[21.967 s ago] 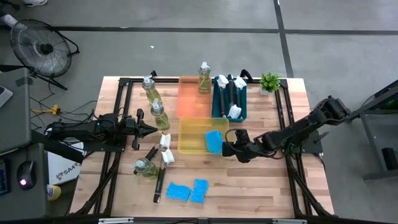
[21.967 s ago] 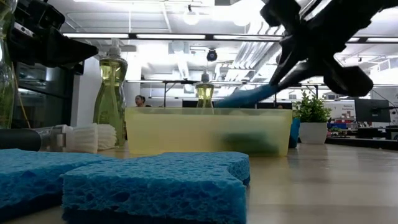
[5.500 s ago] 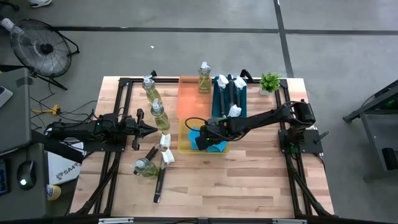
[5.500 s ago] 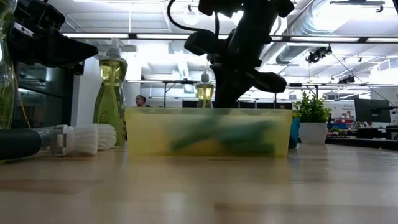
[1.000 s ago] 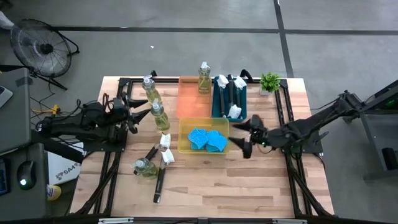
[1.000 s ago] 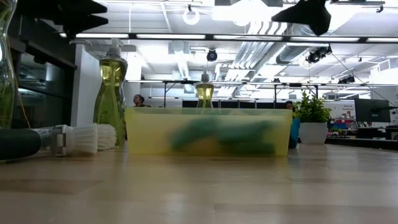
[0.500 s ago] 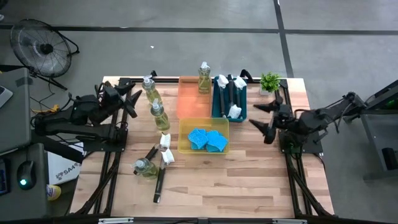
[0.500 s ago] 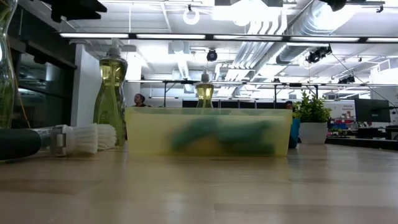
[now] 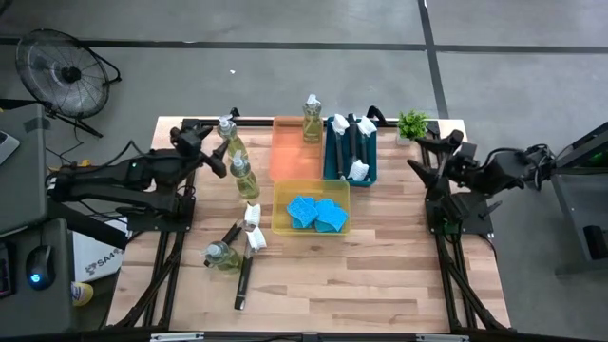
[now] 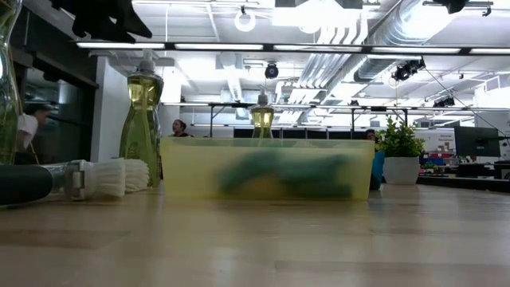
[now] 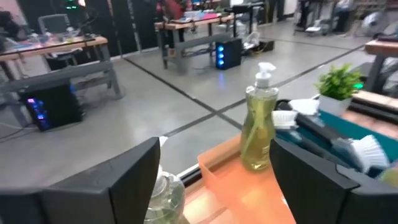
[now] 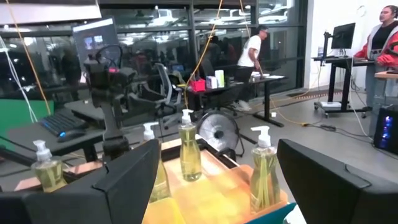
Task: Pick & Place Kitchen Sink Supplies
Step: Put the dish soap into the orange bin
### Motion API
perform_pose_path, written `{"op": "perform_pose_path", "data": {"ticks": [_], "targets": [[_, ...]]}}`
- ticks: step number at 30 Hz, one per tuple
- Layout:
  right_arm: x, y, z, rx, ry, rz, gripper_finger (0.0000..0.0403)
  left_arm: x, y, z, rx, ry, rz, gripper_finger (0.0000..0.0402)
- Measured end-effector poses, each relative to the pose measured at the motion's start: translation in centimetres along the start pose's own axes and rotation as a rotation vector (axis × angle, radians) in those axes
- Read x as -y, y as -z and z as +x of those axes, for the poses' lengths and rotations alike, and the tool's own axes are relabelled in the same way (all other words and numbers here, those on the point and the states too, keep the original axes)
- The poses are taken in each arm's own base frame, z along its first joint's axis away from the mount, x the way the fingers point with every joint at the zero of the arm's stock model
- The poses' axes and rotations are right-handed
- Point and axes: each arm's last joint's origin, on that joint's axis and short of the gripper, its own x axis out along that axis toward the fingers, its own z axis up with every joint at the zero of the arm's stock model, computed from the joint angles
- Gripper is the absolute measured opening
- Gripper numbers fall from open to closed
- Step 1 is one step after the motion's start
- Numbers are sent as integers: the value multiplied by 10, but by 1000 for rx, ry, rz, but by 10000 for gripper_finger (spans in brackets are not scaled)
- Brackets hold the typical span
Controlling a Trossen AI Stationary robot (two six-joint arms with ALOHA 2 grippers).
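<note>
bare wood (image 9: 380, 275) front right, bottles (image 9: 237, 163) crowding left

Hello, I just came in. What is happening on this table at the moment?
A two-armed robot is sorting kitchen sink supplies into trays. The blue sponges lie in the yellow tray, brushes in the teal tray, and one soap bottle stands in the orange tray. The left gripper, open, is beside two standing bottles. The right gripper, open and empty, is at the right edge. Three bottles and two brushes remain on the table.
</note>
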Motion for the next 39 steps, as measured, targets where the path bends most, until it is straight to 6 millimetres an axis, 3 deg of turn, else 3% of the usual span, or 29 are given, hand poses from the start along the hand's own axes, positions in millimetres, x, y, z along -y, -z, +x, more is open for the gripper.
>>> {"op": "perform_pose_path", "data": {"ticks": [10,21,26,32,39], "targets": [[0,0,0,1,-11,3,321,-4,-2,0,9,-65,-30,305],[0,0,0,1,-14,3,321,-18,-54,21,-59,160,-25,305],[0,0,0,1,-14,4,321,-25,-44,35,-204,248,33,305],[0,0,0,1,-14,4,321,-38,-40,36,-264,357,32,305],[0,0,0,1,-14,4,321,-60,-34,29,-261,240,22,305]]}}
